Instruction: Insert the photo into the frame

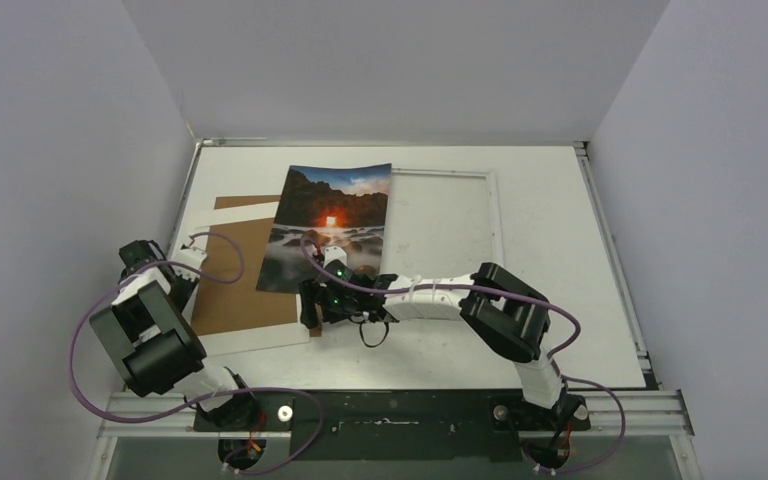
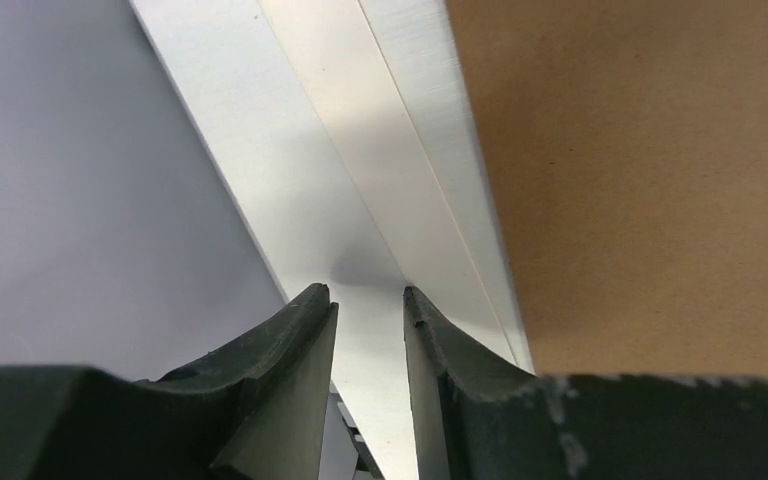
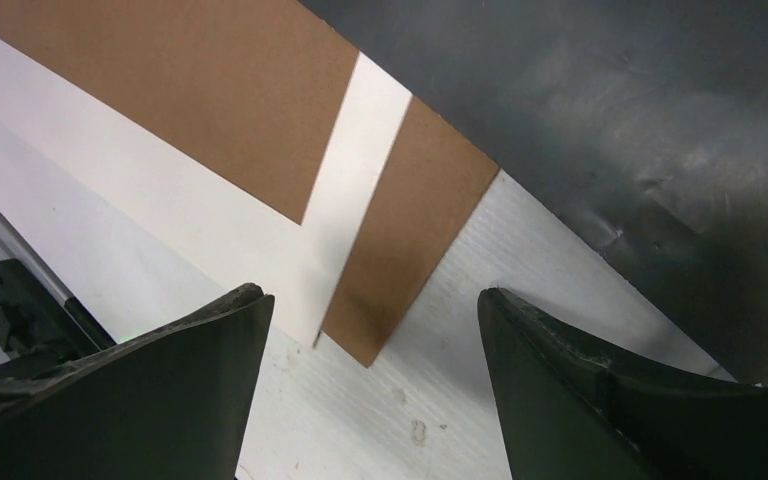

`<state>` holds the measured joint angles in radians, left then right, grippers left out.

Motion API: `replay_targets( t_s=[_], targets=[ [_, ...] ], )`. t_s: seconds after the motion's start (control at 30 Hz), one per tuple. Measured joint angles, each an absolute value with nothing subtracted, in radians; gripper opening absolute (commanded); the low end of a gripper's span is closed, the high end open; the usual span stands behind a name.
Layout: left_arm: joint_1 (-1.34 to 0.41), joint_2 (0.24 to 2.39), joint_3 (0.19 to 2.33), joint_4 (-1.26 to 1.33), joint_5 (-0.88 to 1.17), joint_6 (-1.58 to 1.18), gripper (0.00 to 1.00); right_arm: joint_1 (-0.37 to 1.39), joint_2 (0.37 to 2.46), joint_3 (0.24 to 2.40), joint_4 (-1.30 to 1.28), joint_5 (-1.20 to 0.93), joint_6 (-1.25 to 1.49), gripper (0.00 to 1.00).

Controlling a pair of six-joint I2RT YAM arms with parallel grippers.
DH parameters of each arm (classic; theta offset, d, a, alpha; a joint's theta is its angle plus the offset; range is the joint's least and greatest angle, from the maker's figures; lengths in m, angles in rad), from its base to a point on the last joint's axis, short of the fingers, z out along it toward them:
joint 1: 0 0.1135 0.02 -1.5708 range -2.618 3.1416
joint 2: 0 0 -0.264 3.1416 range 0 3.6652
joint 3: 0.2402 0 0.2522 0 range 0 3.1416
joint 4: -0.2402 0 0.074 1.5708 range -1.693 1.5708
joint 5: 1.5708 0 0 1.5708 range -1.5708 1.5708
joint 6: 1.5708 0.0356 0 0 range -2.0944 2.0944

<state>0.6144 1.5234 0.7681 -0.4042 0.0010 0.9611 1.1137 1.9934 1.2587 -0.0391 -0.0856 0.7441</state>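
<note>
The photo [image 1: 332, 225] lies flat near the middle of the surface [image 1: 560, 300]. Its long axis runs away from the arms and leans slightly left at the near end. Its left part rests over a brown cardboard [image 1: 245, 275], and its right edge meets the left side of the frame [image 1: 440, 172], which lies just to its right with its long axis running the same way.

The right hand [image 1: 312, 305] is clearly the nearer one. That arm reaches across to the left and hangs low at the photo's near left corner, so the photo lies straight ahead of it and the frame is off to its right. Its fingers are spread wide with nothing between them. In the right wrist view the dark, blurred sheet beyond the fingers is probably the photo's near edge — the view is too soft to be sure.

The left hand [image 1: 140, 257] sits well apart at the far left, by the cardboard's outer edge and the wall. Its fingers stand a narrow gap apart and grasp nothing.

A white border lies on top of the cardboard. The surface is white and flat, and plain pale walls [image 1: 380, 60] close it in on three sides.
</note>
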Motion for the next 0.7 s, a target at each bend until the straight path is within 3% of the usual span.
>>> replay_targets(
  t_s=[0.4, 0.7],
  targets=[
    [0.698, 1.56, 0.828, -0.468, 0.096, 0.976, 0.32, 1.121, 2.011, 1.284, -0.04, -0.021, 0.749, 0.78],
    [0.637, 1.568, 0.811, -0.385, 0.059, 0.951, 0.32, 1.121, 2.027, 1.296, -0.023, 0.012, 0.772, 0.78]
  ],
)
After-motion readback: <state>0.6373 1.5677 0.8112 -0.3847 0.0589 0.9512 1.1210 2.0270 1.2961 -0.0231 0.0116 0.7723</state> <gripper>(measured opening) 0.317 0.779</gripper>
